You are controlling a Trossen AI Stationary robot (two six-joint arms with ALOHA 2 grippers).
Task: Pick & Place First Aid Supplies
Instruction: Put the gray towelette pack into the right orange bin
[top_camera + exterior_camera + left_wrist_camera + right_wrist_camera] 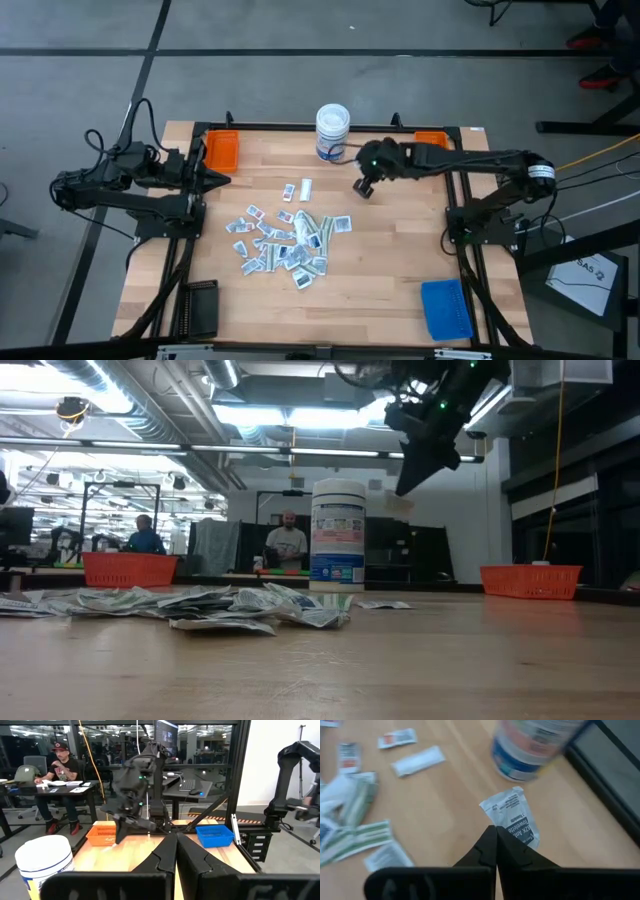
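Observation:
The first aid supplies (285,240) lie in a loose heap of small white and greenish packets at the table's middle, also seen in the low view (215,605). Two more packets (298,189) lie apart toward the far side. My right gripper (362,188) hangs high above the table near the white tub (332,132), shut on one white packet (512,815). My left gripper (215,180) waits shut at the table's left edge, by an orange tray (222,150). My right gripper (496,832) pinches a white printed packet between its two fingertips, by one end (516,834). The fingers slant down from above. The packet is lifted clear of the table and sticks out beyond the fingertips, also visible in the low view (400,505).
The white tub with a blue label (338,532) stands at the far middle of the table. A second orange tray (432,140) sits at the far right corner, a blue tray (446,308) at the near right, a black holder (198,310) at the near left. People sit beyond the table.

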